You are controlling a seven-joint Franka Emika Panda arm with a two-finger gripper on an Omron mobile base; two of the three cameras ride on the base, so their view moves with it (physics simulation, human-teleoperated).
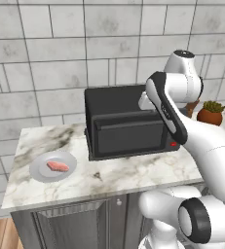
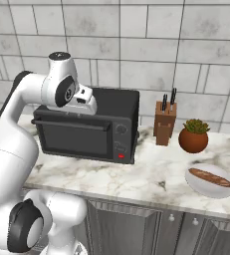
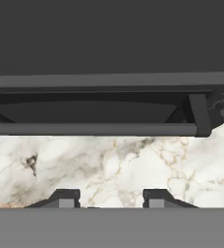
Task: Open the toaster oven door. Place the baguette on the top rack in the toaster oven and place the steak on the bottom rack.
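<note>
The toaster oven point(image 1: 126, 124) sits at the back of the marble counter point(image 2: 151, 179), its door point(image 2: 74, 138) shut and upright; I hang over its top front edge, looking straight down; the bar handle point(image 3: 91, 129) runs crosswise in my hand view, just beyond my gripper point(image 3: 111, 199), whose jaws stand parted and hold nothing; so I judge I must reach forward to straddle that bar; the steak point(image 1: 58, 166) waits on a plate to the left, the baguette point(image 2: 211, 177) on a plate far right.
</note>
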